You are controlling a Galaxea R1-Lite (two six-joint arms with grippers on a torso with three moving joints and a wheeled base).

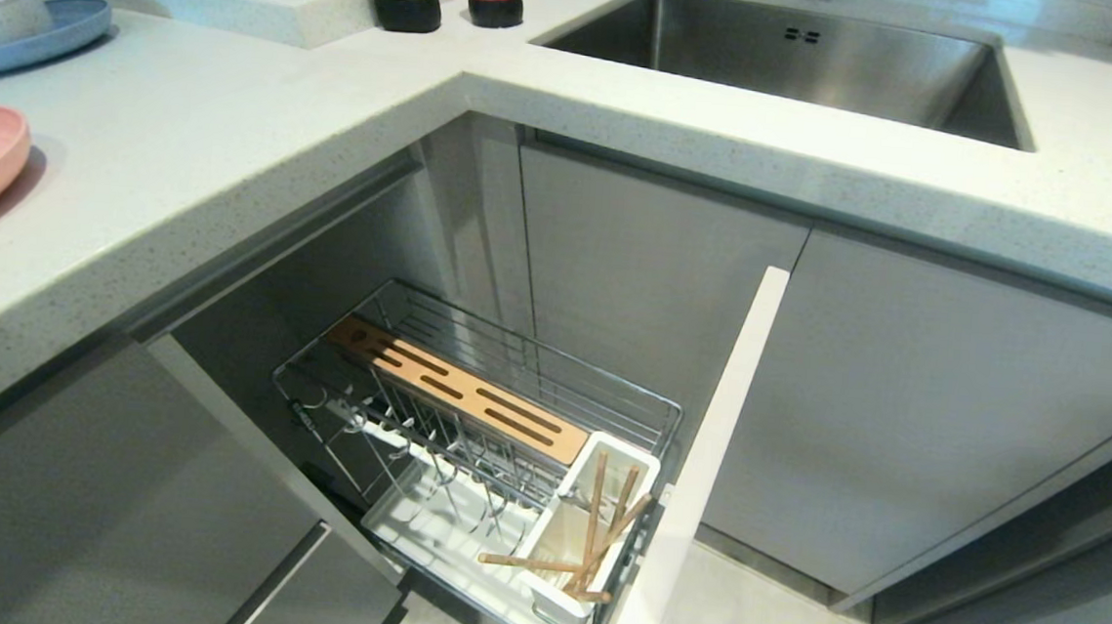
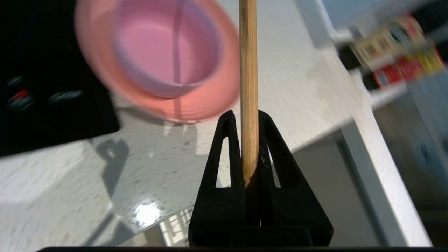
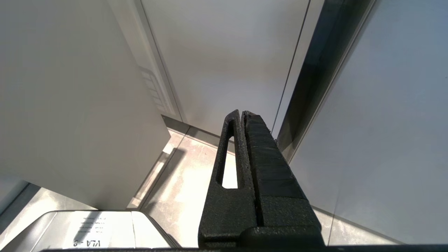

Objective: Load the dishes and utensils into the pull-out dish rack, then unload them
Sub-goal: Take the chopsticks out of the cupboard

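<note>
Speckled white table [image 2: 147, 164] lies under a chopstick [image 2: 249, 87] pinched in the left claw [image 2: 249, 140], near the pink bowl [image 2: 164, 49] on its plate [image 2: 196, 105]. Keep it upright when lowering toward the rack's utensil cup [image 1: 590, 520]. Right claw [image 3: 244, 140]: pressed together, parked.

White sticker [image 3: 93, 231] — upside-down print, only "VLA-8" legible.

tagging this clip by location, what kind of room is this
Most likely a home kitchen: a steel sink set in a speckled countertop, with a pull-out dish rack open under it.
</note>
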